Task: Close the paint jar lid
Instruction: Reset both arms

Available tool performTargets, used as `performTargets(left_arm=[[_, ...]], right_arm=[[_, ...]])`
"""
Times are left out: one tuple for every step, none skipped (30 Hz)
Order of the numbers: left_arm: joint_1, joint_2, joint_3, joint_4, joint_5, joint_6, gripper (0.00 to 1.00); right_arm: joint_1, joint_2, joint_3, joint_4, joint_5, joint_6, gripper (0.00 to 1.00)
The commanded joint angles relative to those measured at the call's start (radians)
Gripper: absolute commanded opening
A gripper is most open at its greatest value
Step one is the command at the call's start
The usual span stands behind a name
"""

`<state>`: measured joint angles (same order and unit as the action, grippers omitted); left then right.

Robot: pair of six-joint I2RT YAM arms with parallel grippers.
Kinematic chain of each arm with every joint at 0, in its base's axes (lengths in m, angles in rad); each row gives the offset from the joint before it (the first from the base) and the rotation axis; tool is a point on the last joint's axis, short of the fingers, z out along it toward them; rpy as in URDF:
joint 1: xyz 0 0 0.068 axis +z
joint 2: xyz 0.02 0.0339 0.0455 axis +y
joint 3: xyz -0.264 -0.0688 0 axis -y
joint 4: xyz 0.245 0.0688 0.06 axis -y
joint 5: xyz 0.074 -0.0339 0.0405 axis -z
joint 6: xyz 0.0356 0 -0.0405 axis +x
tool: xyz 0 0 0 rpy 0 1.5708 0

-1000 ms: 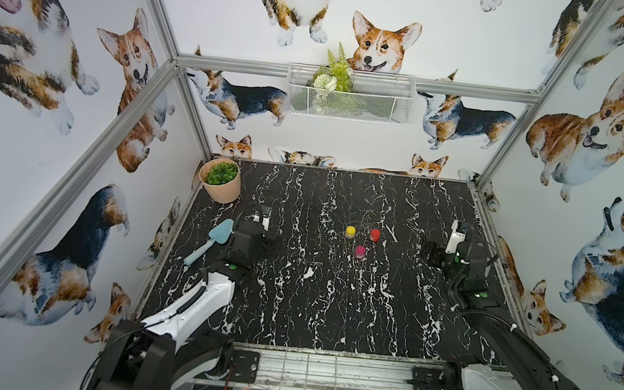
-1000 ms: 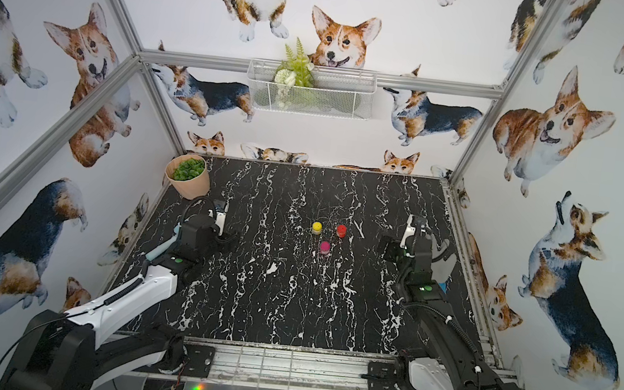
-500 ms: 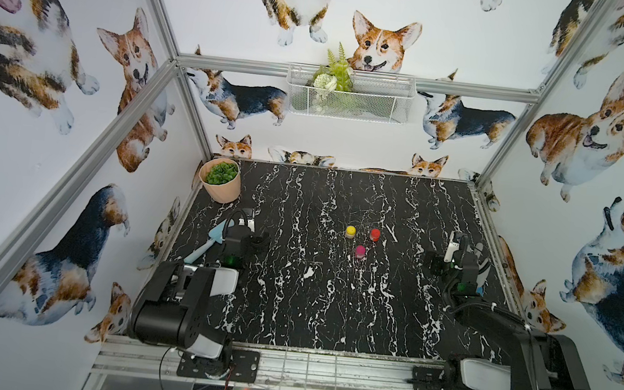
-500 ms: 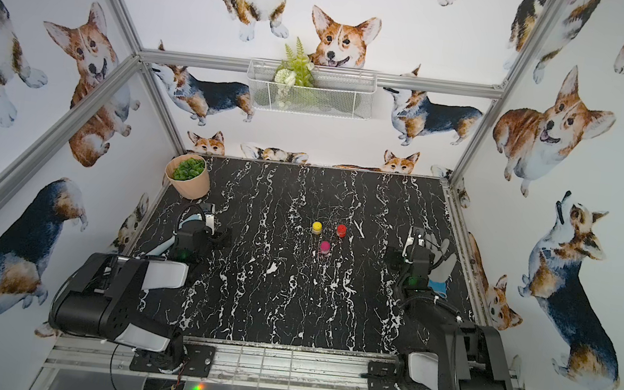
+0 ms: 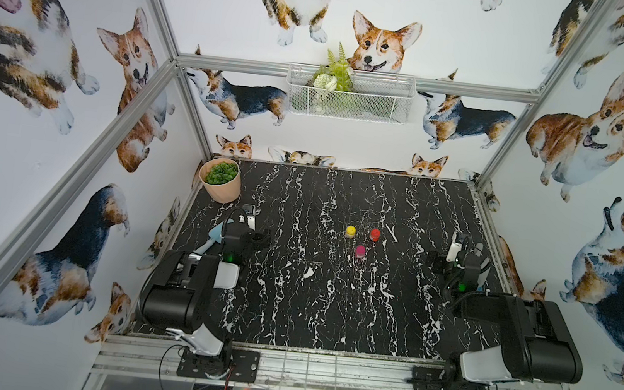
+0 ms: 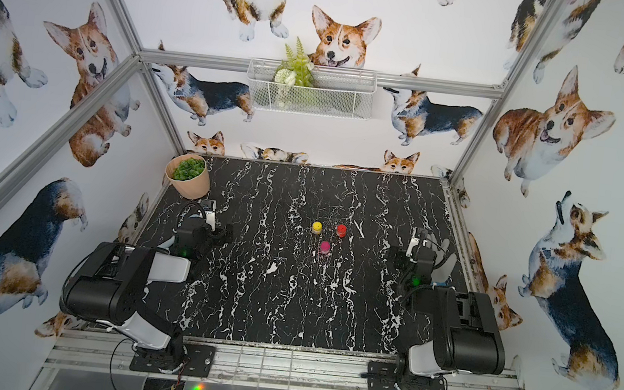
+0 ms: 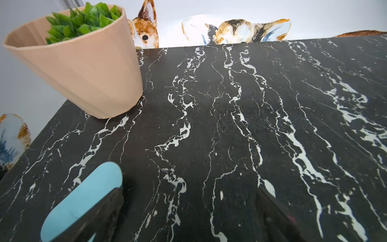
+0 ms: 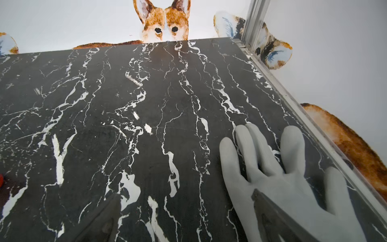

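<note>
Three small paint jars stand close together mid-table in both top views: yellow point(image 5: 350, 231), red point(image 5: 374, 234) and pink point(image 5: 360, 251). They are too small to tell how their lids sit. My left gripper point(image 7: 188, 218) is open over bare table at the left side point(image 5: 244, 222), far from the jars. My right gripper point(image 8: 188, 218) is open near the right edge point(image 5: 465, 250), also well away from them, with nothing between its fingers. A sliver of red point(image 8: 1, 180) shows at the edge of the right wrist view.
A blue scoop point(image 7: 83, 199) lies beside the left gripper's finger. A grey glove point(image 8: 282, 178) lies under the right gripper's finger by the metal side rail point(image 8: 293, 98). A potted plant point(image 5: 221, 181) stands at the back left corner.
Both arms have folded back towards the front rail, with their elbows now low over the near edge. Both grippers stayed open, and the jars have not moved.
</note>
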<state>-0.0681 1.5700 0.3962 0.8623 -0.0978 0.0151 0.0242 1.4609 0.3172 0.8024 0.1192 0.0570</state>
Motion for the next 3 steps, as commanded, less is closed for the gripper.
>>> performTargets(left_arm=[[0.003,-0.001,0.005,0.028,0.03,0.006,1.0],[0.003,-0.002,-0.004,0.043,0.028,0.008,1.0],[0.002,-0.002,-0.007,0.048,0.027,0.008,1.0]], right_arm=[[-0.001,0.002,0.005,0.053,-0.017,0.011,1.0],[-0.001,0.003,0.004,0.057,-0.018,0.01,1.0],[-0.001,0.003,0.006,0.057,-0.017,0.012,1.0]])
